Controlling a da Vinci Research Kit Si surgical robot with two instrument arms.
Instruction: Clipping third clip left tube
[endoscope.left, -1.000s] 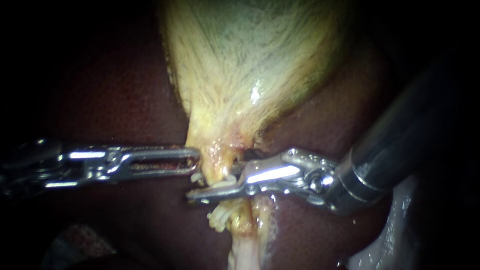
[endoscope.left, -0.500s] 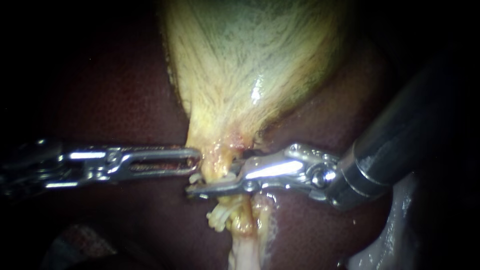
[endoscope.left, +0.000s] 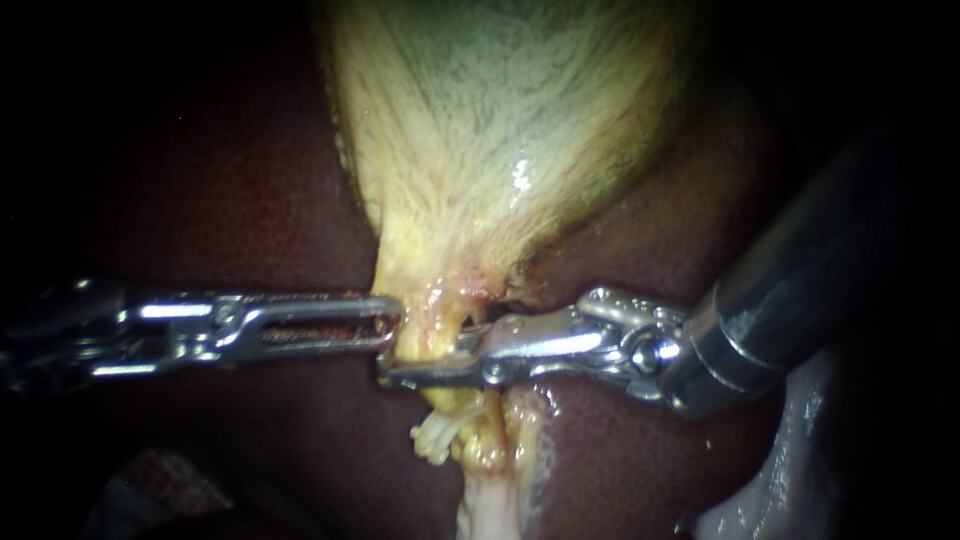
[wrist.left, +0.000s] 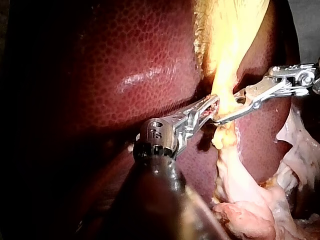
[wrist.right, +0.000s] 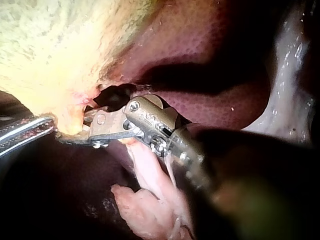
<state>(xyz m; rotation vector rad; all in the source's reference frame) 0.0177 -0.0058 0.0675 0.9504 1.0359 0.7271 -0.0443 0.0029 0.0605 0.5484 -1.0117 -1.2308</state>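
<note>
Left instrument (endoscope.left: 392, 325): jaws gripping gallbladder (endoscope.left: 500, 130) neck, apparently to hold it taut | right instrument (endoscope.left: 398, 374): jaws clamped across tube (endoscope.left: 478, 440) just under neck, above white clips (endoscope.left: 435, 440), likely seating a clip.

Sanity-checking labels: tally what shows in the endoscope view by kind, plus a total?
Instruments: 2, left instrument and right instrument
Liver: 1
Gallbladder: 1
Tube: 1, gripped in the right instrument's jaws
White clip: 1 in plain sight, below those jaws
Total: 6
</note>
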